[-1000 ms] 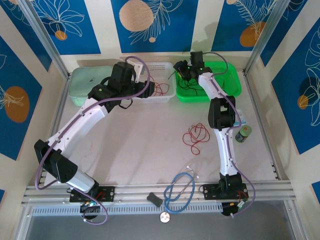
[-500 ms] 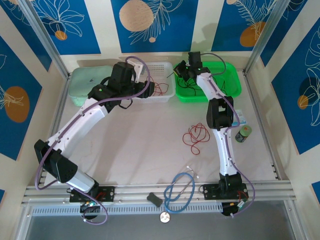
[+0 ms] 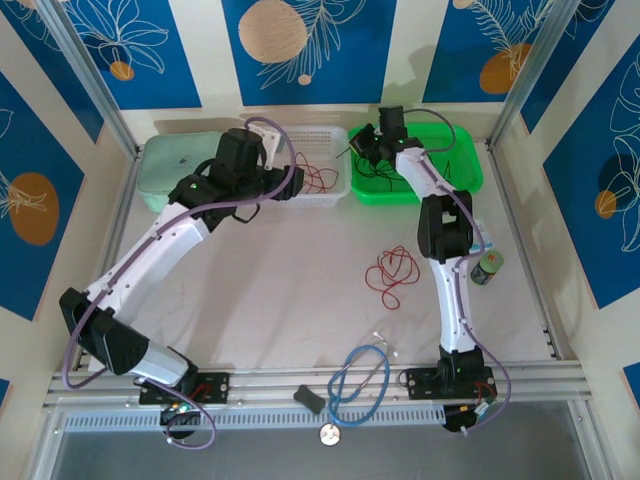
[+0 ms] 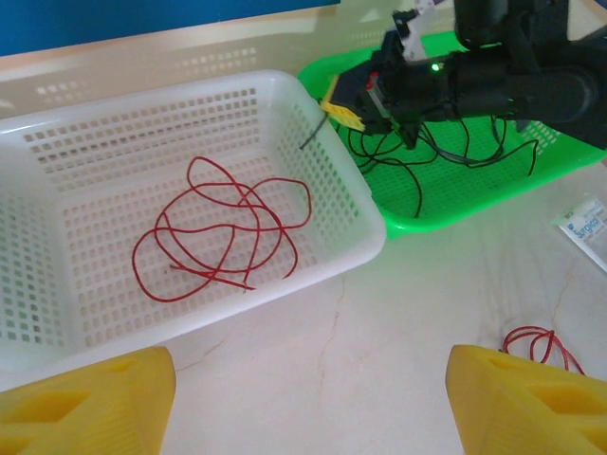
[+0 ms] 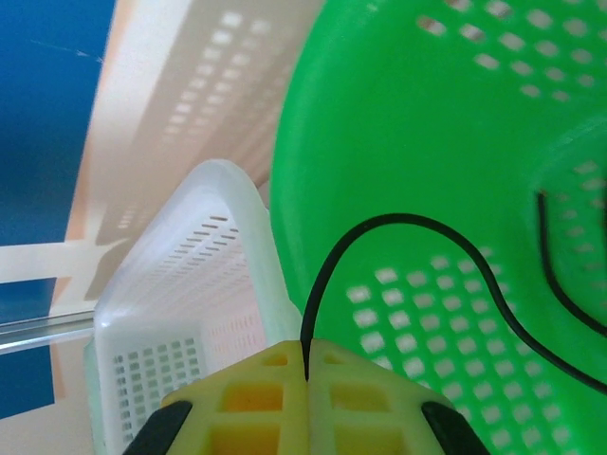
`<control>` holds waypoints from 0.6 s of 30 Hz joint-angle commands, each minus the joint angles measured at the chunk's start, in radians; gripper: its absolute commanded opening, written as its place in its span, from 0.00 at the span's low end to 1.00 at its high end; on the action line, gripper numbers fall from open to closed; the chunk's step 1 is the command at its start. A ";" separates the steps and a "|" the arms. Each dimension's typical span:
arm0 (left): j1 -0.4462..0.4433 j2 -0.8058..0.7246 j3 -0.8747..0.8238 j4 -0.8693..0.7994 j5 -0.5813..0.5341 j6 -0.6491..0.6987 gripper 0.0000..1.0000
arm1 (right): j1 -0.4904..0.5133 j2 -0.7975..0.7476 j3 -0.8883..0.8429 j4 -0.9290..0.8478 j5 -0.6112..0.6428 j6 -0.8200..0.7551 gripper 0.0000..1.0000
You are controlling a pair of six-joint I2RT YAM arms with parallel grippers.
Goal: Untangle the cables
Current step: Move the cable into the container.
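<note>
While the right claw (image 5: pixel 305 374) pinches a black cable (image 5: pixel 408 217) over the green tray (image 5: pixel 408 104), the left claw (image 4: pixel 308 403) hangs wide open, empty.
Red cables (image 4: pixel 248 204) lie in the white basket (image 4: pixel 57 313) and on the bench (image 3: pixel 280 290).

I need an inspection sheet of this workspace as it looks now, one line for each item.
Surface: pale, marble-like table.
Job's things: red cable in white basket; black cables in green basket; loose red cable on the table.
Clutter: blue looped tube, small can, white sachet, mint lidded box.
Grippers: left gripper open, near the white basket; right gripper shut on a black cable over the green basket.
Cables: lilac arm cables along both arms.
Surroundings: blue patterned wall panels, metal frame posts.
</note>
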 commanded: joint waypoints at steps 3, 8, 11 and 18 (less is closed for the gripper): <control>0.009 -0.068 -0.028 -0.022 -0.030 0.021 0.75 | -0.055 -0.199 -0.213 0.082 0.044 -0.030 0.00; 0.010 -0.088 -0.035 -0.025 -0.044 0.026 0.74 | -0.092 -0.275 -0.343 0.130 0.017 -0.046 0.00; 0.010 -0.097 -0.040 -0.031 -0.043 0.024 0.74 | -0.102 -0.295 -0.378 0.090 0.054 -0.086 0.00; 0.009 -0.135 -0.068 -0.042 -0.041 0.016 0.74 | -0.126 -0.219 -0.233 -0.261 0.332 -0.269 0.00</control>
